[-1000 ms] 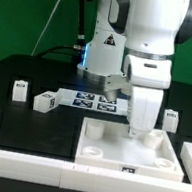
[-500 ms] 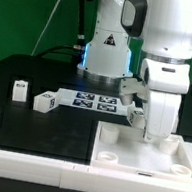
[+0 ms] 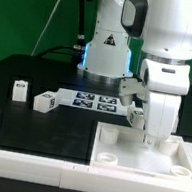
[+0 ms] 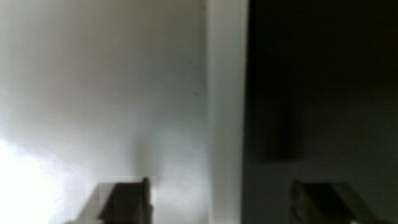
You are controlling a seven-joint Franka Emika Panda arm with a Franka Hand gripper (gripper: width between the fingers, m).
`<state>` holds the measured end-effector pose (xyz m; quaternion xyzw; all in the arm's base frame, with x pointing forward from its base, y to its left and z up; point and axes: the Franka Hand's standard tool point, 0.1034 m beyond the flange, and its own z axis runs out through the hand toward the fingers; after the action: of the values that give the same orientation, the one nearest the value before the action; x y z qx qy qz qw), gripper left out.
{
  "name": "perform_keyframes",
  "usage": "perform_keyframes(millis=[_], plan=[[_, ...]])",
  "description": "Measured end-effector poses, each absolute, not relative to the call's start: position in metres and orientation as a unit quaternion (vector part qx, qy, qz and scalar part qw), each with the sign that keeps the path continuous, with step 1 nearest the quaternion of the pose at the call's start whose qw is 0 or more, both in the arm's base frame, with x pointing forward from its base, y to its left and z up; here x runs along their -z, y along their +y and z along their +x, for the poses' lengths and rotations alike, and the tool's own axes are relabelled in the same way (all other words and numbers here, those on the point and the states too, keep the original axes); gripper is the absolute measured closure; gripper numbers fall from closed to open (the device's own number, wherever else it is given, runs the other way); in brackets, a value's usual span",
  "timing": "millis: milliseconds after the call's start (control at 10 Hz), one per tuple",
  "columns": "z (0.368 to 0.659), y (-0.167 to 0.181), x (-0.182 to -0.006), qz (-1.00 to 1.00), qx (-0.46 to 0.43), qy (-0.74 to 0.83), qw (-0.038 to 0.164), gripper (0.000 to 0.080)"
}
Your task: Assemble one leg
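Two legs, small white blocks with tags, stand on the black table at the exterior view's left (image 3: 20, 90) (image 3: 45, 101). Another tagged white block (image 3: 134, 112) sits just behind the arm's hand. My gripper (image 3: 149, 141) is low over the far edge of the large flat white panel (image 3: 144, 161) at the exterior view's right. In the wrist view my gripper (image 4: 228, 188) has its fingers wide apart. One finger (image 4: 125, 200) is over the white panel (image 4: 107, 100), the other over dark table. It holds nothing.
The marker board (image 3: 95, 102) lies at the back middle of the table. A white raised border (image 3: 25, 145) runs along the front and sides of the table. The arm's base (image 3: 103, 55) stands behind the marker board.
Since one second ago the arm and the white panel have shifted toward the exterior view's right. My gripper's fingers have moved apart over the last half second.
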<state>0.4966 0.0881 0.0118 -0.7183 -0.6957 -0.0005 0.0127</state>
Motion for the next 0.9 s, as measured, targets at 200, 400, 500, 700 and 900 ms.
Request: perform_keyframes(millis=[200, 400, 500, 700, 900], plan=[[0.497, 0.088, -0.012, -0.718, 0.000, -0.696, 0.013, 0.0193], [0.497, 0.088, -0.012, -0.718, 0.000, -0.696, 0.013, 0.0163], [0.497, 0.088, -0.012, -0.718, 0.000, -0.696, 0.013, 0.0152], [0.490, 0.084, -0.022, -0.728, 0.000, -0.686, 0.009, 0.0151], [0.476, 0.082, -0.043, -0.745, 0.002, -0.667, 0.000, 0.0151]])
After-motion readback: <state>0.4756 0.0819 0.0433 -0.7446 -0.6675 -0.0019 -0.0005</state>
